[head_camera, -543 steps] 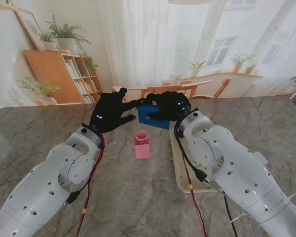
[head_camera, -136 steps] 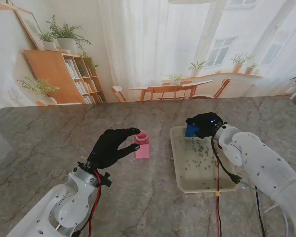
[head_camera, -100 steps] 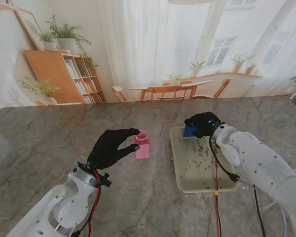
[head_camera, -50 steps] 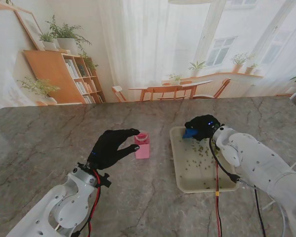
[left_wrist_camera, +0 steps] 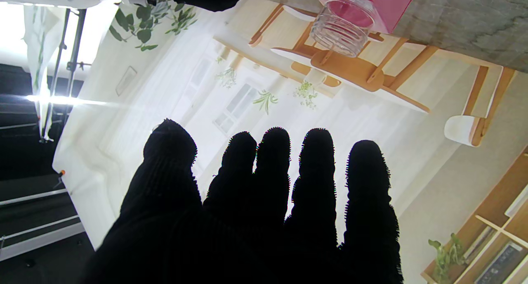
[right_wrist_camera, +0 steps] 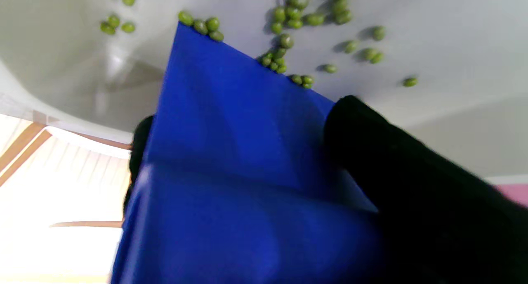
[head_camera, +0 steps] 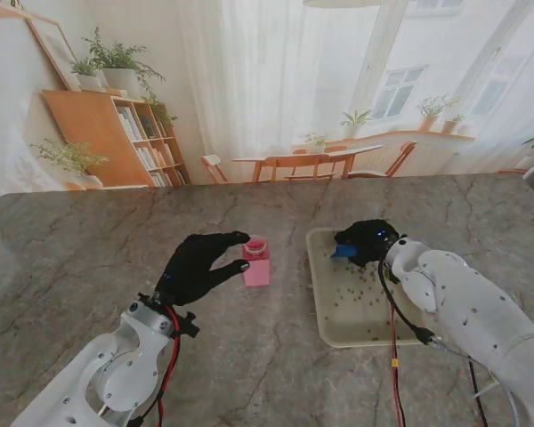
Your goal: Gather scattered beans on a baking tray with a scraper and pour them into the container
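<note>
While our right hand (head_camera: pixel 367 243) grips the blue scraper (right_wrist_camera: pixel 243 152), it hides most of it above | blade edge meets green beans (right_wrist_camera: pixel 284 40) on baking tray (head_camera: pixel 325 307) | left hand (head_camera: pixel 198 265) spread, holding nothing, beside pink container (head_camera: pixel 256 261).

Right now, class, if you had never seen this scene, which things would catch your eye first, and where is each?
The blue scraper, gripped by the black right hand, stands out at the far end of the cream baking tray, its edge among green beans. The pink container sits left of the tray, with the open left hand just beside it, fingertips toward it.
</note>
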Available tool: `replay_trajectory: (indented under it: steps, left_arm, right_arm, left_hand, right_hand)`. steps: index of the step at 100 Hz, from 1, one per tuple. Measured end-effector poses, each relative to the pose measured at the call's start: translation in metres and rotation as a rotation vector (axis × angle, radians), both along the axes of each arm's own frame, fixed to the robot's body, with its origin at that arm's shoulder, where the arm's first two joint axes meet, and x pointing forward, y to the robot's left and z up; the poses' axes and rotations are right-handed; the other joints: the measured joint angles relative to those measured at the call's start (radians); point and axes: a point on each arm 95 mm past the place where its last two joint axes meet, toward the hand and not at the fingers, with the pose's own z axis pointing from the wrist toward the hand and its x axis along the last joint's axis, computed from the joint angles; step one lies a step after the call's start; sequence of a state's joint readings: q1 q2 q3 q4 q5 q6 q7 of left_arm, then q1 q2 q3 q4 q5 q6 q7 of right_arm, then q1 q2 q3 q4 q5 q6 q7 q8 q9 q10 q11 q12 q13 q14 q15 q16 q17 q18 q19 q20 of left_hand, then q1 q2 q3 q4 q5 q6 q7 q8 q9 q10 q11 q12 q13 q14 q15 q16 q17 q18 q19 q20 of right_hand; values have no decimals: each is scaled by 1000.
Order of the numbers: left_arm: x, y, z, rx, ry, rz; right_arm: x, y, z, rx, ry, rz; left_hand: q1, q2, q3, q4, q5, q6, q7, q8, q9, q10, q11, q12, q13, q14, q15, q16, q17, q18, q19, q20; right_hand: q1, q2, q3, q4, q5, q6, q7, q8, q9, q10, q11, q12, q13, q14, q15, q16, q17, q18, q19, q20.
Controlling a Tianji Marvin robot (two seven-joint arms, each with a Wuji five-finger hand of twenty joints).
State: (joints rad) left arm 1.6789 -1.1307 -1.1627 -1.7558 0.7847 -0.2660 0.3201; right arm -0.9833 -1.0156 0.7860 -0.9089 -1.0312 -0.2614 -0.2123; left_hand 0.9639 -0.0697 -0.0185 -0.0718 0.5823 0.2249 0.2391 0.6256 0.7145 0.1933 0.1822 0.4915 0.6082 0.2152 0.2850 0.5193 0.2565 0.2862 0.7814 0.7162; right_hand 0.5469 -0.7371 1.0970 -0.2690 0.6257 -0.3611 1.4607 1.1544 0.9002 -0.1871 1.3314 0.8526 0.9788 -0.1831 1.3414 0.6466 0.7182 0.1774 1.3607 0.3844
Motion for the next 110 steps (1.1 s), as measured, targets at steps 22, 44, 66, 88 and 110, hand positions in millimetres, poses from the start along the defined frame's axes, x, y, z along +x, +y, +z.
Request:
replay_trajectory:
  steps: [22, 44, 66, 88, 110]
  left_arm:
    - [0, 4, 0, -3, -2, 12]
    - [-1, 11, 0, -7, -2, 31]
    - [-2, 15, 1, -14, -7, 46]
    - [-3, 19, 1, -16, -9, 61]
    - [-3, 22, 1, -16, -6, 76]
  right_arm:
    - [-20, 0, 0, -4, 35, -10]
    - [-40, 1, 3, -20, 66, -4]
    - [-57, 1, 4, -16, 93, -3]
    - [-75, 2, 6, -20, 130, -7]
    - [-91, 2, 8, -27, 169, -5]
  left_hand:
    - [0, 0, 0, 0, 0, 0, 0, 0, 0, 0, 0, 0, 0, 0, 4, 1, 0, 0, 0, 0]
    - [0, 0, 0, 0, 0, 0, 0, 0, 0, 0, 0, 0, 0, 0, 4, 1, 0, 0, 0, 0]
    - [0, 0, 0, 0, 0, 0, 0, 0, 0, 0, 0, 0, 0, 0, 4, 1, 0, 0, 0, 0]
    - [0, 0, 0, 0, 0, 0, 0, 0, 0, 0, -1, 0, 0, 0, 5, 1, 0, 0, 0, 0]
    - [0, 0, 0, 0, 0, 0, 0, 0, 0, 0, -1, 0, 0, 0, 6, 1, 0, 0, 0, 0]
  right_hand:
    - [-18, -38, 21, 0, 2, -2, 14, 0, 28, -6, 0, 0, 2, -4, 10, 12, 12, -10, 14, 0]
    - [-27, -52, 52, 1, 12, -3, 17, 0, 40, -13, -1, 2, 18, -5, 11, 18, 14, -13, 15, -3]
    - [-29, -64, 60, 1, 13, -3, 19, 0, 42, -15, -12, 15, 19, -5, 12, 27, 14, -20, 15, -3]
    - [-29, -75, 61, 1, 18, -4, 21, 0, 52, -19, -24, 27, 20, -6, 14, 27, 14, -22, 15, -3]
    - [-30, -75, 61, 1, 21, -4, 21, 0, 53, -21, -37, 39, 20, -10, 13, 28, 21, -31, 15, -3]
